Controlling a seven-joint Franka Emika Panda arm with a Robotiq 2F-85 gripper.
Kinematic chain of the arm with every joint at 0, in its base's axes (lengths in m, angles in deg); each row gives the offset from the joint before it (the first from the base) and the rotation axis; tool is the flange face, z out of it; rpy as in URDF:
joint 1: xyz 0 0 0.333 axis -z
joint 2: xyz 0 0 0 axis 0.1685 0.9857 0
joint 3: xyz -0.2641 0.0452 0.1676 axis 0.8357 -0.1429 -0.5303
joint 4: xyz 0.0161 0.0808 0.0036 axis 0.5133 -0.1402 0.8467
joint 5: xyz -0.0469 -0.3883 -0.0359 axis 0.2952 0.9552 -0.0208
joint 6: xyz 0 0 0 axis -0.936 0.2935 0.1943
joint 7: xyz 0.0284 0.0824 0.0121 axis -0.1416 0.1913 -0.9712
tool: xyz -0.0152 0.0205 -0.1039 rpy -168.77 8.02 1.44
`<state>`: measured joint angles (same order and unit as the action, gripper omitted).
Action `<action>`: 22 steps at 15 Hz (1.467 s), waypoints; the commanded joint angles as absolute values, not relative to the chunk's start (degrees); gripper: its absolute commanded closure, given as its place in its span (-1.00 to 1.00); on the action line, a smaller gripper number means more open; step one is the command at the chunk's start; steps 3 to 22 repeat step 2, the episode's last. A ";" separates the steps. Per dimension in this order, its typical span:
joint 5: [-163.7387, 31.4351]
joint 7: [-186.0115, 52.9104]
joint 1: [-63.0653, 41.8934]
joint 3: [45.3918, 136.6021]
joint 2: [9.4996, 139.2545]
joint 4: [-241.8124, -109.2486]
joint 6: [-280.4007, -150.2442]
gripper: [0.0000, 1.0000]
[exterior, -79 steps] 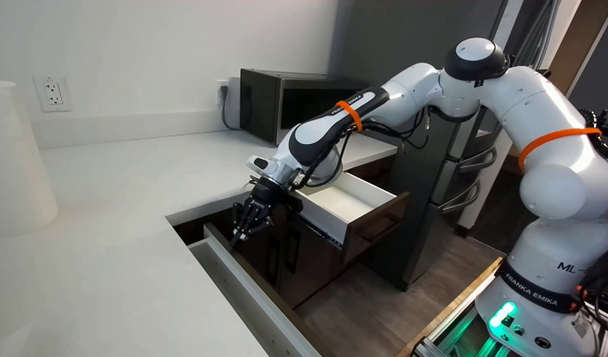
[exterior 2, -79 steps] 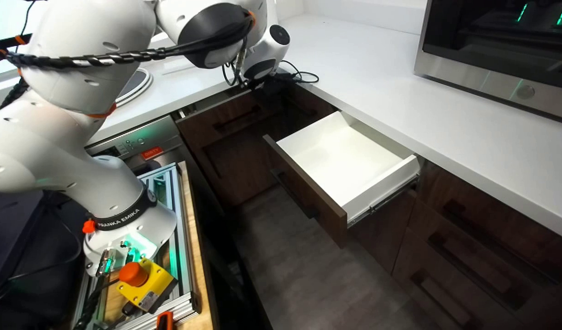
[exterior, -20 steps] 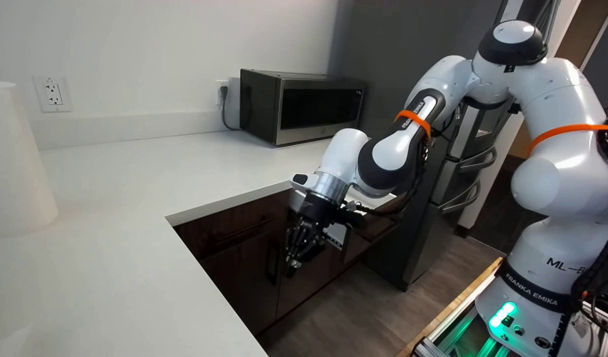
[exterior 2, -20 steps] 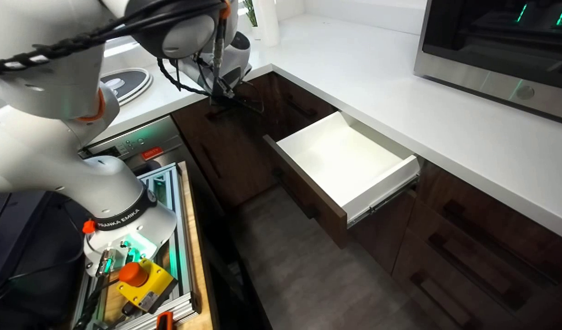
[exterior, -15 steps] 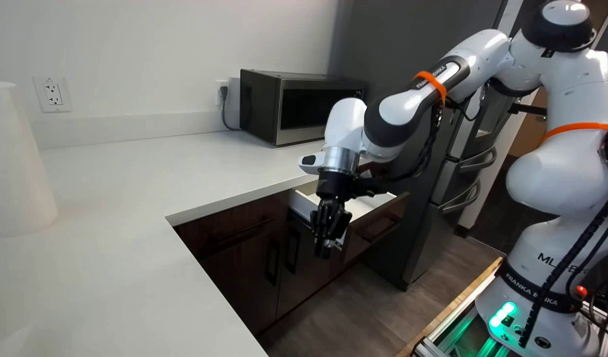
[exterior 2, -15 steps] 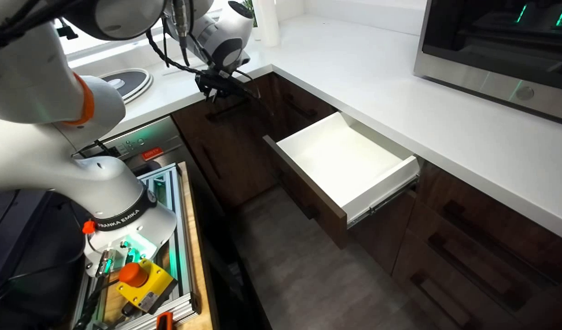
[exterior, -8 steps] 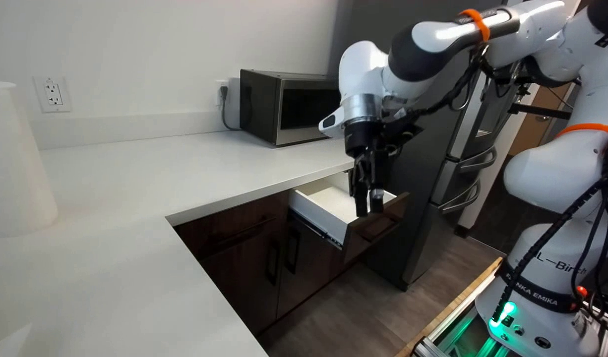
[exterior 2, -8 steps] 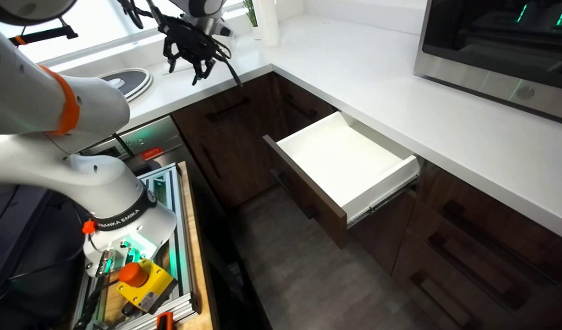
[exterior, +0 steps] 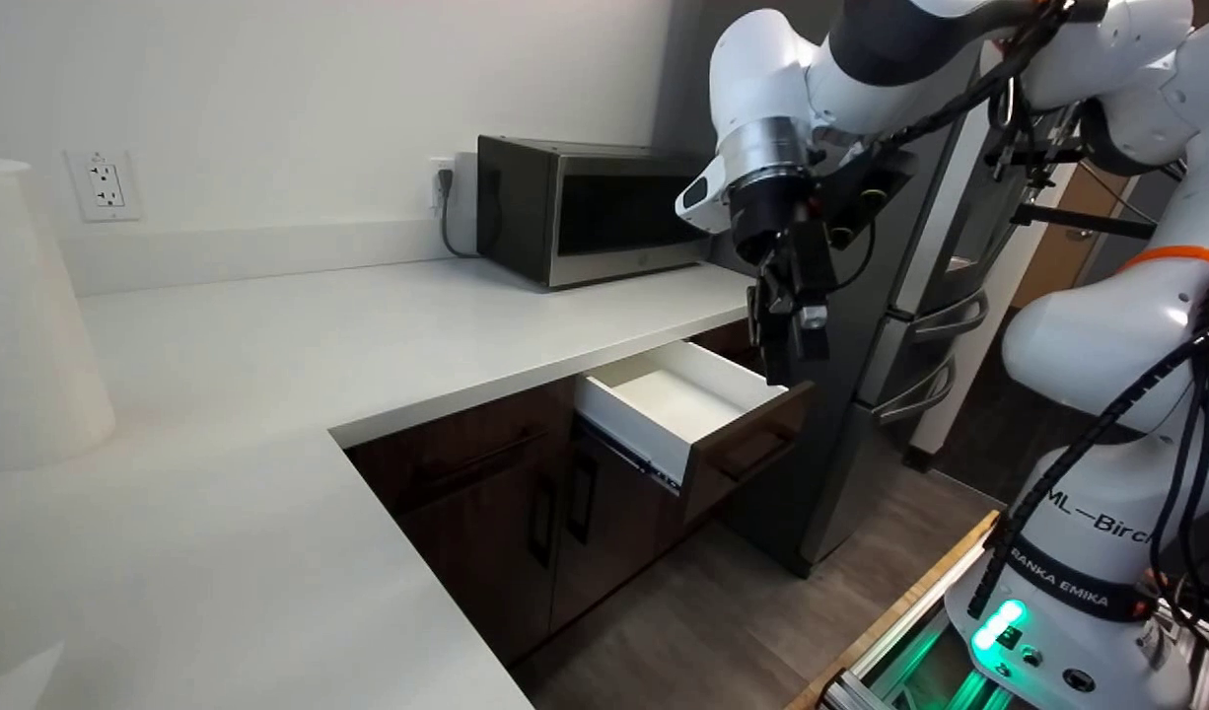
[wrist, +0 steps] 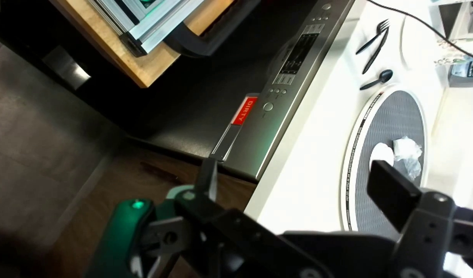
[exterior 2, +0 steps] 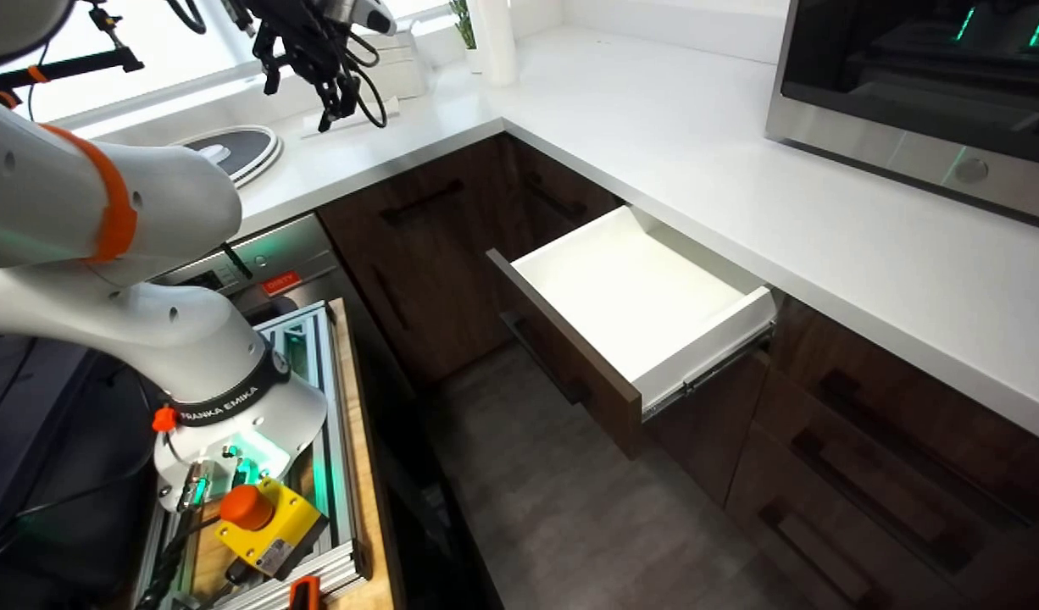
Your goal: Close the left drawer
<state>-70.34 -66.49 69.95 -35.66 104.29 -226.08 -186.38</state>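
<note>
The left drawer (exterior 2: 422,202) sits flush under the white counter beside the dishwasher, its dark brown front and black handle showing in an exterior view. Its inside is hidden. In the exterior view across the counter, the worktop hides its front. My gripper (exterior: 794,353) hangs in the air, well away from that drawer front and touching nothing. High above the counter near the window, the same gripper (exterior 2: 299,103) has its fingers spread. In the wrist view the gripper (wrist: 298,181) is wide open, with nothing between its fingers.
A second white-lined drawer (exterior: 752,444) is pulled out under the other counter run, jutting into the aisle. A microwave (exterior: 624,222) and a paper roll (exterior: 37,325) stand on the worktop. Below the wrist camera lie the dishwasher (wrist: 255,135) and a round mat (wrist: 379,204).
The left drawer was pulled out several seconds ago and is now flush. Over the last second my gripper rises away from the cabinets and its fingers spread apart. The other drawer has not moved.
</note>
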 commanded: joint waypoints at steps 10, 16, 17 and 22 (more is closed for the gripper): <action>-69.25 -65.35 68.90 -34.88 105.34 -226.08 -186.35 -1.00; -69.25 -65.35 68.90 -34.88 105.34 -226.08 -186.35 -1.00; -69.25 -65.35 68.90 -34.88 105.34 -226.08 -186.35 -1.00; -69.25 -65.35 68.90 -34.88 105.34 -226.08 -186.35 -1.00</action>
